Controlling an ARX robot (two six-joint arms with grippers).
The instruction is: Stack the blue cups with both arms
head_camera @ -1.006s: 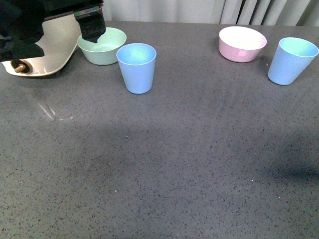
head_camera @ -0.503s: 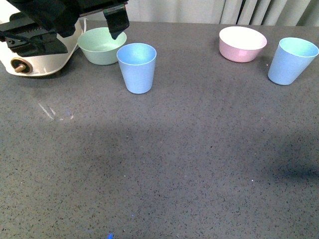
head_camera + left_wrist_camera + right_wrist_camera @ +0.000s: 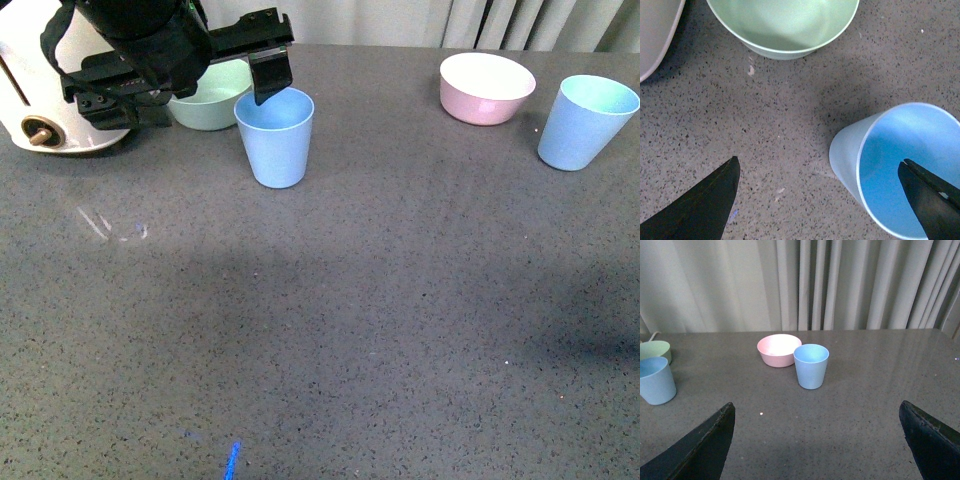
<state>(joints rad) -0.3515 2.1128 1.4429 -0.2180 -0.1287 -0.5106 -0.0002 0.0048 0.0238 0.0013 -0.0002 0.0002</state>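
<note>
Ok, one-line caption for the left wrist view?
Open left gripper straddles the wall of a blue cup, one finger over its mouth; mint-green bowl nearby on speckled grey table.

Two blue cups (image 3: 274,140) (image 3: 583,125), two bowls (image 3: 222,108) (image 3: 485,88), one white appliance (image 3: 30,85).

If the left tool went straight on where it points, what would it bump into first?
Probably the left blue cup: the left tool straddles its wall, one finger over the opening, though height is unclear.

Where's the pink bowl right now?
In the front view, the pink bowl sits toward the far right of the table, close beside the right-hand blue cup, which stands on its right.
</note>
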